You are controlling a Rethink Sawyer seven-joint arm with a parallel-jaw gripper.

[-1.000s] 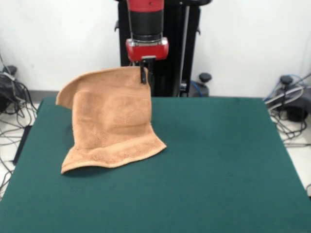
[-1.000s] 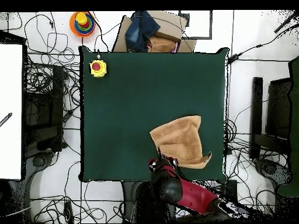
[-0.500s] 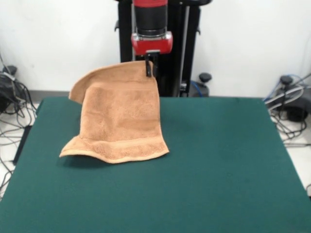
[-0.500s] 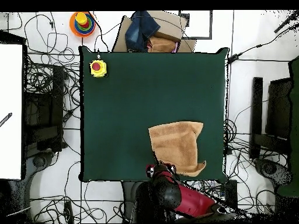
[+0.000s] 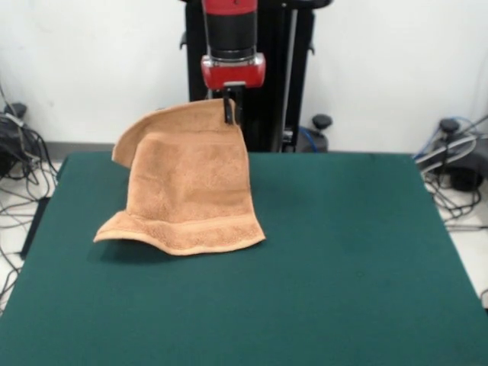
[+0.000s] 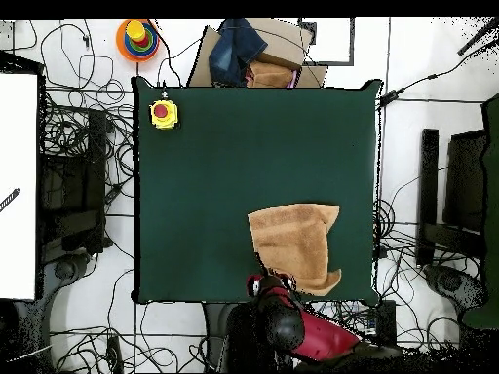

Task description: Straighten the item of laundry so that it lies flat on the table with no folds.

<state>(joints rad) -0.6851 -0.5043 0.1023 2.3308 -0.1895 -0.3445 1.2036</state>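
One towel (image 5: 189, 187) is in play, peach-orange terry, hanging from the gripper (image 5: 228, 111), which pinches its top corner between closed fingers above the far edge of the table (image 5: 343, 267); the cloth drapes down and to the left in the front view, its banded hem resting on the green felt left of centre, the far-left corner flopping free in the air. Compared with a second ago the arm has carried the pinched corner a little to the right and the hanging cloth has swung round, so the hem now lies squarer to the table's near edge; over the last half second the gripper has edged back left and slightly down, and the towel has barely shifted. I judge this a drag-and-lay step about midway: the hem is anchored, but most of the cloth is off the table and a vertical fold runs down its left side, so lowering while drawing the corner away from the hem looks needed. Counted: one towel, one table, one gripper, one yellow box with a red button (image 6: 163, 113) on a far corner in the overhead view
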